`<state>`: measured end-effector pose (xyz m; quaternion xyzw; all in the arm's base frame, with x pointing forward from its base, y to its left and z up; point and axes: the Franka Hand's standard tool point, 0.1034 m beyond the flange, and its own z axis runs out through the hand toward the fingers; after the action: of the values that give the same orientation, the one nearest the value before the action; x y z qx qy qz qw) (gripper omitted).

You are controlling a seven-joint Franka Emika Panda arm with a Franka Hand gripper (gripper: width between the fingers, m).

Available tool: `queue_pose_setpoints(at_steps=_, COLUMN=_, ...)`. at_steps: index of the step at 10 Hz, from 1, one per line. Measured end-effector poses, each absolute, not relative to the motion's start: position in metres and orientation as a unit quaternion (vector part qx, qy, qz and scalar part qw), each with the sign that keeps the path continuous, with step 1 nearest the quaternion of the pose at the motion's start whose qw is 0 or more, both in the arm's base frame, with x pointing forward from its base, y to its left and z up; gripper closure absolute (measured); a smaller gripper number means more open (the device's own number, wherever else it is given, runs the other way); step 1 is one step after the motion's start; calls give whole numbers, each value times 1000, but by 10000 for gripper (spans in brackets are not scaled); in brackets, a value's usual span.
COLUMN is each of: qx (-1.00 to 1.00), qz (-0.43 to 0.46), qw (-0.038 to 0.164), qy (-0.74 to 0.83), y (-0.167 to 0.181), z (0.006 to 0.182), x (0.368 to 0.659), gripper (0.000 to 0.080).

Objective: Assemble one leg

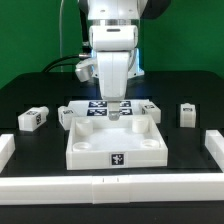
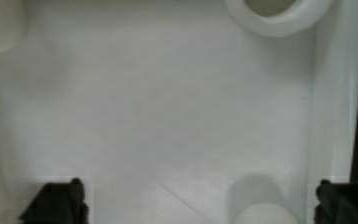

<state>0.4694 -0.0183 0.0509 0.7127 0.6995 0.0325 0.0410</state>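
Small white legs with black-and-white markers lie on the black table: two at the exterior view's left (image 1: 33,118) (image 1: 65,116) and two at its right (image 1: 186,114). The large white square panel (image 1: 100,143) lies in the middle. My gripper (image 1: 120,112) hangs straight down over the panel's far part, apart from every leg. In the wrist view my gripper (image 2: 202,205) is open, with the dark fingertips (image 2: 55,202) wide apart and the panel's flat surface (image 2: 158,110) and a faint round post of the panel between them. A round hole (image 2: 279,14) of the panel shows there. No leg shows in the wrist view.
The marker board (image 1: 97,108) lies behind the panel, partly hidden by my gripper. Long white border bars stand at the exterior view's left (image 1: 6,150), right (image 1: 215,150) and front (image 1: 110,186).
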Motion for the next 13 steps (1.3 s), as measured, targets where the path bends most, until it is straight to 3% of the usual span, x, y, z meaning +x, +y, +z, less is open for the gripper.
queue_pose_setpoints(at_steps=13, qx=709, qz=24, qw=35, qy=704, y=-31, z=47, x=466, gripper=150)
